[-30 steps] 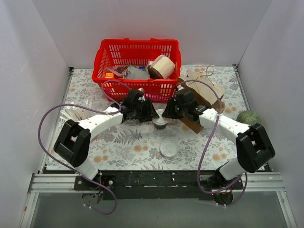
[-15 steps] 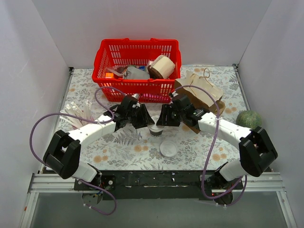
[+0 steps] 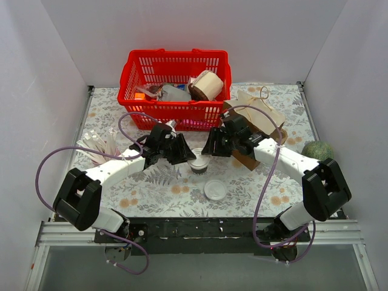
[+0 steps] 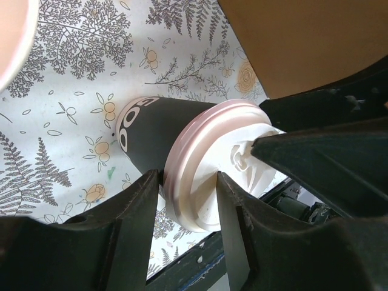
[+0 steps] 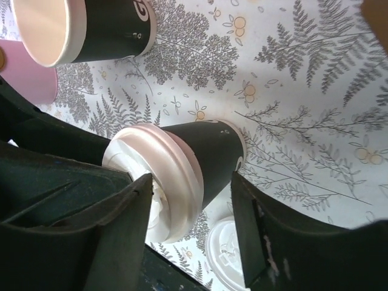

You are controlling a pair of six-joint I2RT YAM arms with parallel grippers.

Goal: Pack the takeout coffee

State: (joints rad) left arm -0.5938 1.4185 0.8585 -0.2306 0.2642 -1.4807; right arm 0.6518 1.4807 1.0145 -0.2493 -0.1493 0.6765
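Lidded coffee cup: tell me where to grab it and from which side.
Best on the coffee cup's dark wall just under the lid, coming in level from the side: it stands upright, and the wider lid rim should stop the grip sliding up.

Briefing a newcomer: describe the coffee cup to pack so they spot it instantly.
Look just in front of the red basket for a small dark cup. Unlike the open cup beside it and the loose lid lying flat, it wears a white lid.
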